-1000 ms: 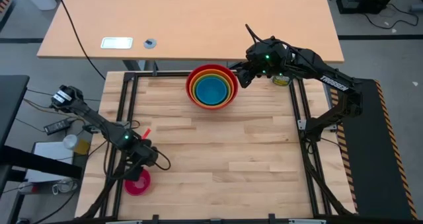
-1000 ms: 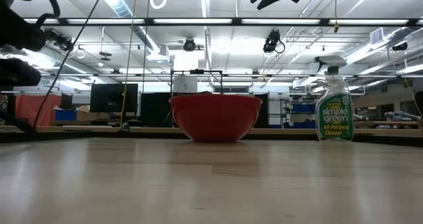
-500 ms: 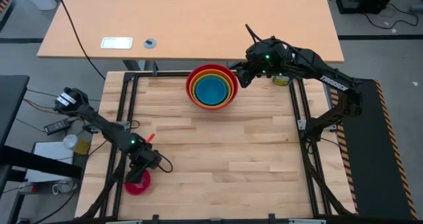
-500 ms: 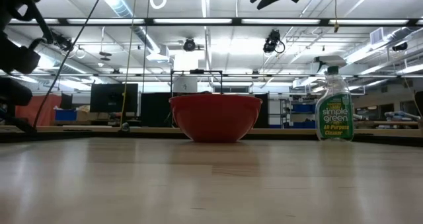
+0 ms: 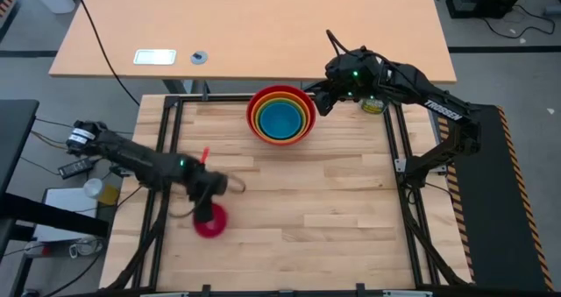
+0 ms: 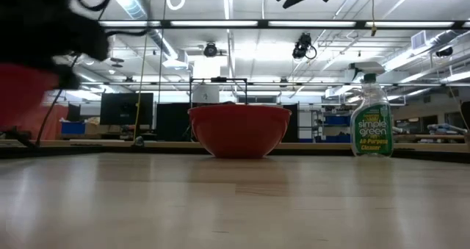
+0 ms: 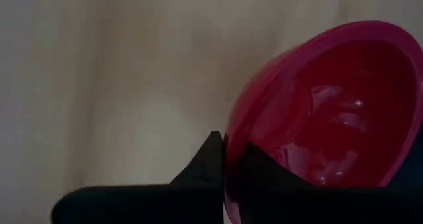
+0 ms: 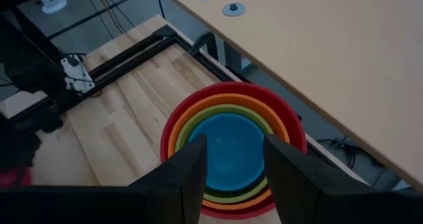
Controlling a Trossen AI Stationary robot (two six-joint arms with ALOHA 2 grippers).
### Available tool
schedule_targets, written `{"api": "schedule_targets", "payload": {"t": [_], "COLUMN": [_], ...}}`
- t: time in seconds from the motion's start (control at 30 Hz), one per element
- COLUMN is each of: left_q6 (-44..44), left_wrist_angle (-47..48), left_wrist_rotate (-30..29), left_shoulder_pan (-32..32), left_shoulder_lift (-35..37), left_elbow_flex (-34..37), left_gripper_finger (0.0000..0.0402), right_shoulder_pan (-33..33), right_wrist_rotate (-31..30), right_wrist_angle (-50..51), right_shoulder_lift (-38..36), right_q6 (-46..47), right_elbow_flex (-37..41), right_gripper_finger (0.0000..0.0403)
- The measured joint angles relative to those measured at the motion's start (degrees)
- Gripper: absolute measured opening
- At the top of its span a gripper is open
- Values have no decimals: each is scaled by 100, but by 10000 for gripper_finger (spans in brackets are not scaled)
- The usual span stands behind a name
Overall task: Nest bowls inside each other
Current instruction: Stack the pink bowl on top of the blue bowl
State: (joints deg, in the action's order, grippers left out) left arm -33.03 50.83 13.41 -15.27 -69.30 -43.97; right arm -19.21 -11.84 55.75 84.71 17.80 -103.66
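A red bowl (image 5: pixel 280 115) stands on the table's far middle with orange, yellow-green and blue bowls nested inside it; in the low view only the red bowl (image 6: pixel 239 130) shows. My right gripper (image 5: pixel 323 100) hangs open just right of and above this stack, its own view looking down into the blue bowl (image 8: pixel 231 145). The small pink bowl (image 5: pixel 209 221) is at the near left, with my left gripper (image 5: pixel 210 206) shut on it. In the low view that bowl is a red blur (image 6: pixel 26 95) at the left. My left gripper holds the pink bowl by its rim (image 7: pixel 231 145), one finger (image 7: pixel 208 161) outside the wall and the other inside the hollow. The fingers come from above, pointing steeply down. The bowl sits tilted in the hold; the low view shows it above the tabletop.
A green spray bottle (image 6: pixel 371 120) stands at the far right, beside the right arm (image 5: pixel 412 82). Black frame rails (image 5: pixel 166 139) run along the table's left and right edges. A light wooden desk (image 5: pixel 263 25) lies beyond the far edge. Bare tabletop (image 5: pixel 298 201) spans the middle.
My left gripper has taken hold of the pink bowl at the near left edge and carried it toward the table's right and a little toward the far edge, up off the wood. The right arm and the stack have kept still.
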Motion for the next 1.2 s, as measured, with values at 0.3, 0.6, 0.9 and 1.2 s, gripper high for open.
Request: {"api": "schedule_targets", "payload": {"t": [0.3, 0.6, 0.9, 1.2], "left_q6": [1789, 2681, 3083, 3077], "left_wrist_angle": [-21, -242, -334, -408], "left_wrist_rotate": [-1084, -1078, -1081, -1136], "left_shoulder_pan": [2782, 4297, 4584, 4794], "left_shoulder_lift": [-606, -2407, -4375, -5007], "left_elbow_flex": [-1471, -3926, -5402, -5590], "left_gripper_finger": [15, 15, 16, 46], "right_shoulder_pan": [-187, -205, 137, 513], "right_wrist_rotate": [193, 289, 147, -224], "right_wrist_angle": [561, 418, 305, 561], "right_shoulder_lift": [0, 13, -19, -233], "right_q6": [-83, 141, 459, 791], "right_elbow_flex": [99, 708, 940, 944], "right_gripper_finger": [155, 155, 155, 155]}}
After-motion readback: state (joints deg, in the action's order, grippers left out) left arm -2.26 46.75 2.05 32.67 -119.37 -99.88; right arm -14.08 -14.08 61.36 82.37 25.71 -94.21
